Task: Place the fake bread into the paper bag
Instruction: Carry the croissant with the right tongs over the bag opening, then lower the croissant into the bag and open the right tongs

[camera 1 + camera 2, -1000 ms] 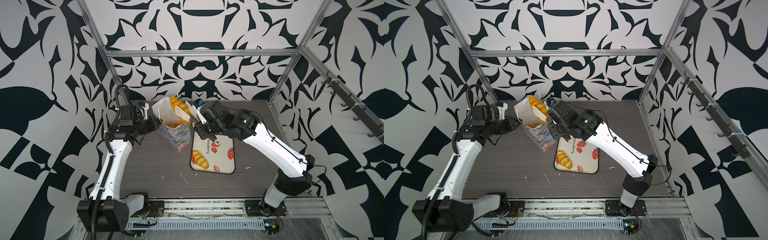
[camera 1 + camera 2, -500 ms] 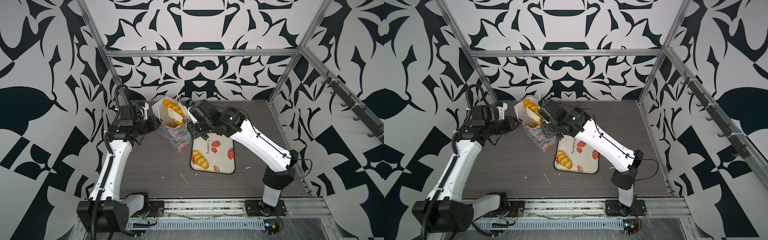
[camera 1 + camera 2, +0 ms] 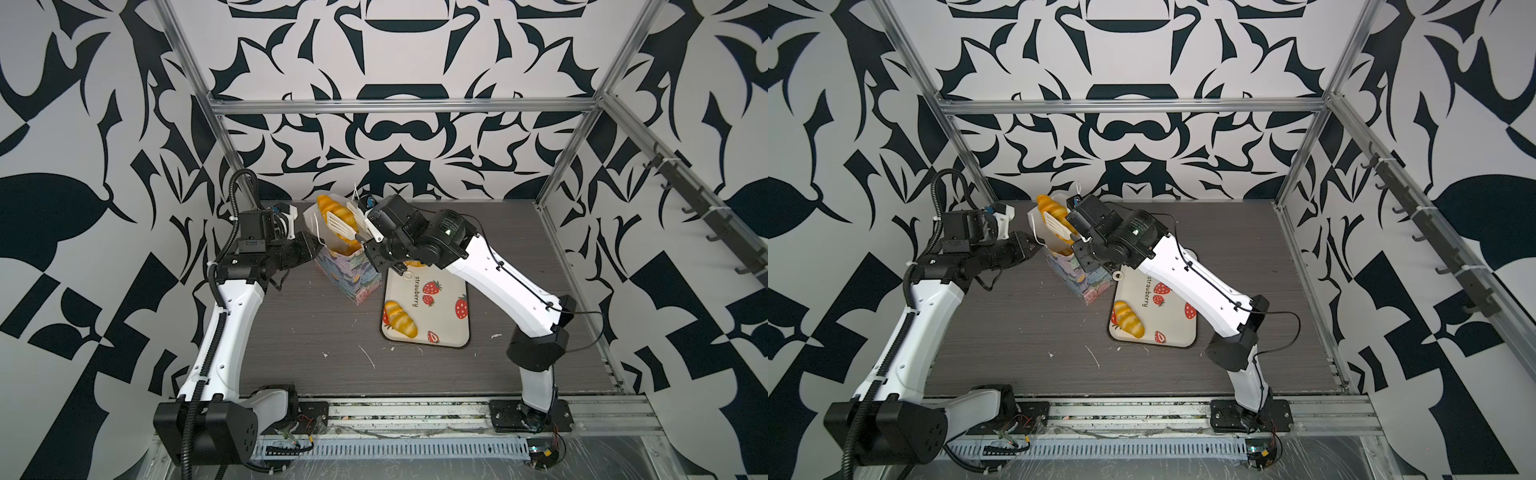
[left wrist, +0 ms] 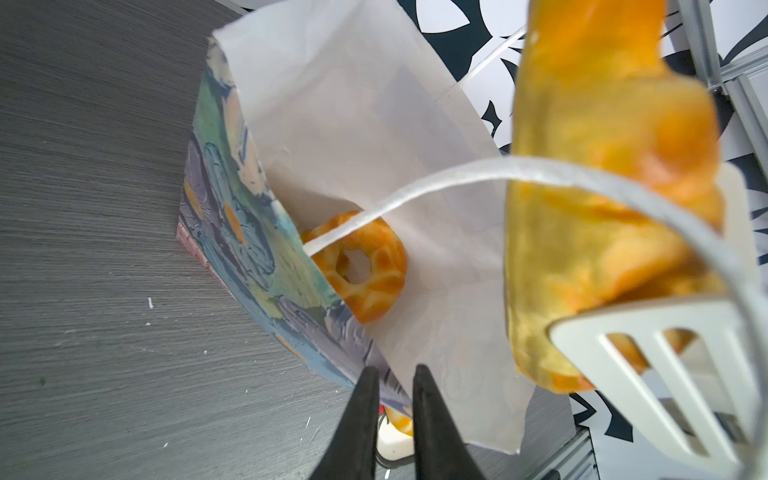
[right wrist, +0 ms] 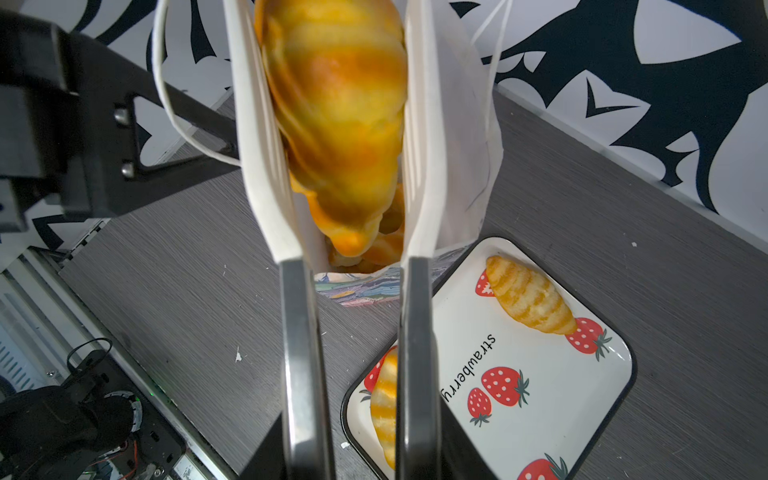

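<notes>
Left gripper (image 4: 392, 374) pinches rim of pastel-printed paper bag (image 3: 353, 278), frame centre-left. Right gripper (image 5: 332, 83) holds white tongs that clamp glossy golden toy croissant (image 3: 326, 203) over bag mouth. We judge risk: croissant snags white cord handle (image 4: 415, 190) on descent, tipping bag.

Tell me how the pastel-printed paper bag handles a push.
Probably floppy: the pastel-printed paper bag has thin walls that bow where the left hand pinches its rim. Likely tippy too: it stands tall on a narrow base, weighted only by pastries like the golden ring doughnut. Unheld, a nudge from the golden toy croissant might topple it.
</notes>
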Robot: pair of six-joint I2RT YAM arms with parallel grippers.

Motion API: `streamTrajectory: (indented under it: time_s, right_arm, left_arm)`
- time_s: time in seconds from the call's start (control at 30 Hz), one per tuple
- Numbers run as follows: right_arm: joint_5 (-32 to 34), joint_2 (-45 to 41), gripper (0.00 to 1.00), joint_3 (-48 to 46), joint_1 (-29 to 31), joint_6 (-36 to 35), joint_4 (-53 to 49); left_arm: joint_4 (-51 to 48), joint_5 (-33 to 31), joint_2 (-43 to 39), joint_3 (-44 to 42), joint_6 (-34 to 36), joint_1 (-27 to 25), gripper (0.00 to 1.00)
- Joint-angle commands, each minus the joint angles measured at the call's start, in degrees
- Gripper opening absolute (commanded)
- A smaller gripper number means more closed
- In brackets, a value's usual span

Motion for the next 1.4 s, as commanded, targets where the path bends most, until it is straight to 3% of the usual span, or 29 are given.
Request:
streamTrajectory:
  time_s: [0.0,1.37]
  right_arm:
    - [0.42,-1.08,0.43,3.14,0.41,-0.65,0.98]
    - [3.51,-1.78,0.54,-0.82,0.4,-1.23,0.1]
  left_arm:
    - [-1.18,-0.01,-1.25,-1.06,0.59,-0.14,0.2]
    - [-1.38,-0.05,-1.27,-0.82,0.54,-0.15,0.2]
